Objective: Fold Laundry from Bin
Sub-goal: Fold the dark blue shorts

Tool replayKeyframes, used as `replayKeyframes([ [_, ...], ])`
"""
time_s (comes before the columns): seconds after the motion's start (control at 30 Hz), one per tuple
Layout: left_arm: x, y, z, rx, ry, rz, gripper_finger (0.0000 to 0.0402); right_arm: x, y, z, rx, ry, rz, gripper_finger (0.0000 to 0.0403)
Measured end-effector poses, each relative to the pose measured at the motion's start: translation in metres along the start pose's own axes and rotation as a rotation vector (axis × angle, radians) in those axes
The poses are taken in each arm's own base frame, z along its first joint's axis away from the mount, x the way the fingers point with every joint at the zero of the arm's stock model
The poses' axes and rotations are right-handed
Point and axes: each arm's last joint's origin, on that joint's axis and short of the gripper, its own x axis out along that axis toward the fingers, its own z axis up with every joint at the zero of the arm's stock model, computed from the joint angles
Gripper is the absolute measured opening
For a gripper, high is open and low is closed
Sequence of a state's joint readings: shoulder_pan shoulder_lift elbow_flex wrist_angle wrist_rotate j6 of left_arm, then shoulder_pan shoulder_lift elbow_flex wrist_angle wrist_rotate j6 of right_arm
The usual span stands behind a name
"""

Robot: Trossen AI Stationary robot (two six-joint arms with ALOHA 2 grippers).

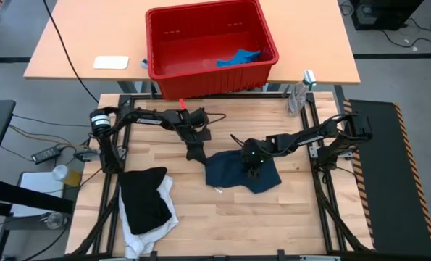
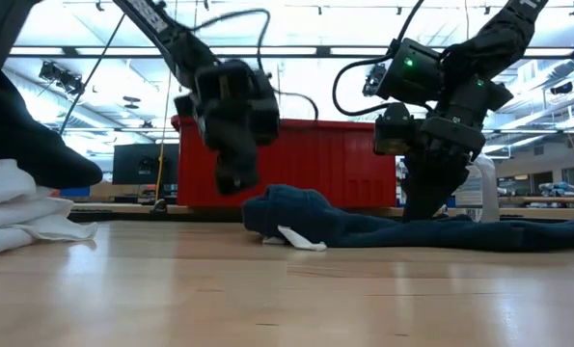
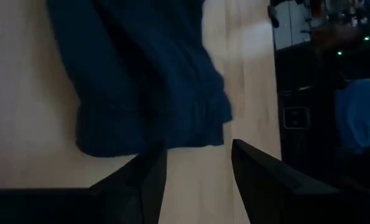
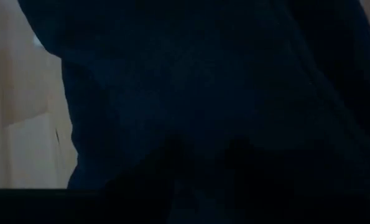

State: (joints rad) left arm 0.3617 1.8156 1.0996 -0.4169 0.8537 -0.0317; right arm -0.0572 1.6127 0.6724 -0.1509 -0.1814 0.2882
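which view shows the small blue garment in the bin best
The high view: the bright blue garment lies open to sight inside the red bin. The low view shows only the bin's wall; neither wrist view shows it clearly.

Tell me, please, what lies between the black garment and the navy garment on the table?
Only bare wood tabletop separates the black garment from the navy garment, seen in the high view.

- Navy garment [image 1: 240, 172]: flat, table centre.
- Black garment [image 1: 144, 199] atop white garment [image 1: 157, 226]: near-left corner.
- Blue garment [image 1: 238, 57]: inside red bin [image 1: 212, 14], beyond far edge.
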Motion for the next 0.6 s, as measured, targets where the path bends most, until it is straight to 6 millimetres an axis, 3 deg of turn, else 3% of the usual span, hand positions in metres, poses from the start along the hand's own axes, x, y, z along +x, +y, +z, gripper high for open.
replayKeyframes([
  [0.27, -0.034, -0.044, 0.008, 0.116, -0.124, 0.183, 0.0181, 0.000, -0.002, 0.001, 0.017, 0.003, 0.016, 0.0168],
  [0.43, -0.007, -0.063, 0.005, 0.130, -0.086, 0.253, 0.0181, -0.002, -0.002, 0.006, 0.008, -0.008, 0.027, 0.0168],
  [0.6, 0.019, -0.061, 0.002, 0.122, -0.073, 0.439, 0.0189, -0.003, -0.001, 0.010, -0.007, -0.019, 0.022, 0.0168],
])
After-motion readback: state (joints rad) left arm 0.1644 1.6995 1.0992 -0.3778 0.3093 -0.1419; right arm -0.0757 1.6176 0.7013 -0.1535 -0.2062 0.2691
